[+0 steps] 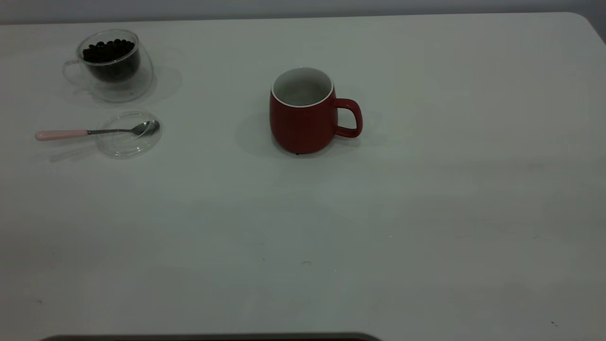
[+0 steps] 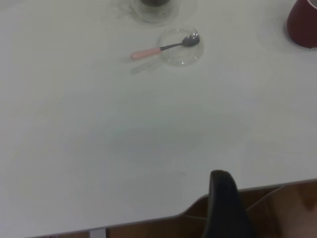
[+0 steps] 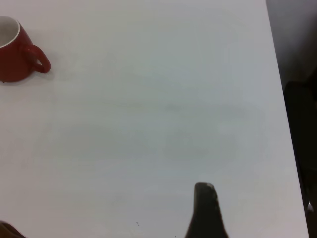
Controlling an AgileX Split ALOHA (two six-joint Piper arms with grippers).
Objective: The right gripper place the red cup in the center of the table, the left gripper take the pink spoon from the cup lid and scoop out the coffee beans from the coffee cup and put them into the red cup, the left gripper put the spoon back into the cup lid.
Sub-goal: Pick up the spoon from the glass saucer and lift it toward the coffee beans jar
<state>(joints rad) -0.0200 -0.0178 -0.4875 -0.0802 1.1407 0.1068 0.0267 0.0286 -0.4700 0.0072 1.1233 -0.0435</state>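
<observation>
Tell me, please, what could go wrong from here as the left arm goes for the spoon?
The pink spoon lies low, its bowl on the clear cup lid and its handle out over the table: a pinch there may lever the bowl up or drag the lid. The coffee cup stands close behind the lid, so a wide approach could nudge it. The left pincer sits far back at the table edge.
</observation>
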